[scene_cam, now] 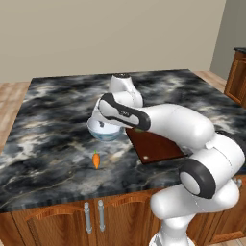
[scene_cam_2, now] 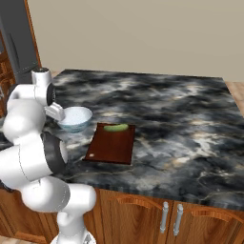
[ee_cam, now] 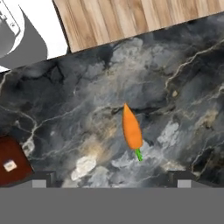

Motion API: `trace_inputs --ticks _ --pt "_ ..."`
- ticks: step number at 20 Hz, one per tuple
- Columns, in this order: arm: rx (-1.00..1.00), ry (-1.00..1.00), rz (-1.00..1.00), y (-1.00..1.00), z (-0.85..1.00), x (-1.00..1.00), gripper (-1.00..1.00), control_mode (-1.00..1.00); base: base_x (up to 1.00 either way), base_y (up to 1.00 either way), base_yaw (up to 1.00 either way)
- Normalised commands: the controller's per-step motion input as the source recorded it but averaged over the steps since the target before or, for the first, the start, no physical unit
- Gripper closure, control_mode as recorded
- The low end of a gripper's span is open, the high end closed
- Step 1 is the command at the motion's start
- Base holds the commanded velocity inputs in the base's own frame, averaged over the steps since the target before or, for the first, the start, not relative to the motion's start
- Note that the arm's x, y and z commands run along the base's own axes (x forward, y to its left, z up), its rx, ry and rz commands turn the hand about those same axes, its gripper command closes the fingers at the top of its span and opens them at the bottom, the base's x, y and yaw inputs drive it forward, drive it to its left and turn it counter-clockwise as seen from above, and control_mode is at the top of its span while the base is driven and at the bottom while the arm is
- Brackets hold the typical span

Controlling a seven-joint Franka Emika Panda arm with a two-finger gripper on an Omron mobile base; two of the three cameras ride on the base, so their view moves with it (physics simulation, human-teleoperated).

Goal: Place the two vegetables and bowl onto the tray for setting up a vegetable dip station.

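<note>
My gripper (ee_cam: 112, 178) stands wide open and holds nothing; its two dark fingertips (ee_cam: 43, 178) show far apart at the bottom of the hand view, touching nothing. It hangs above the counter (scene_cam: 57, 110), looking down on the carrot (ee_cam: 131, 127), which lies between the tips' lines but further up the view. In the left base view my forearm hides the hand itself, just over the bowl (scene_cam: 104, 130).

Count: one carrot, one green vegetable (scene_cam_2: 116, 127), one bowl, one tray (scene_cam_2: 110, 144).

Carrot: small, smooth, orange, tapered cone with a tiny green stub. It lies flat on the bare counter, near the front edge, apart from the bowl and to the left of the tray's front corner.

Green vegetable: slim, elongated, pale green, lying flat inside the tray along its far edge.

Bowl: round, white with a pale blue tint, empty as far as the right base view shows. It sits on the counter just beside the tray's far left corner; whether it touches the rim I cannot tell.

Tray: flat, reddish-brown wood, rectangular, low raised rim, one small pale dot near its front corner. It rests near the counter's front edge, roughly mid-length.

Counter: polished dark marble, black and grey with pale veins, over wooden cabinets (scene_cam_2: 143, 217) with metal handles.
</note>
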Motion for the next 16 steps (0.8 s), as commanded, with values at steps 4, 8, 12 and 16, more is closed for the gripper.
trace_inputs --ticks 4,8,12,16 --pt "-0.01 0.0 0.16 0.21 -0.22 0.0 -1.0 -1.0 0.0 0.0 0.0" --pt "-0.04 0.0 0.14 0.17 -0.22 0.0 -1.0 -1.0 0.0 0.0 0.0" --pt "-0.01 -0.01 0.16 0.05 -0.32 0.0 -1.0 -1.0 0.0 0.0 0.0" --pt "-0.01 0.0 0.1 0.15 -0.3 0.0 -1.0 -1.0 0.0 0.0 0.0"
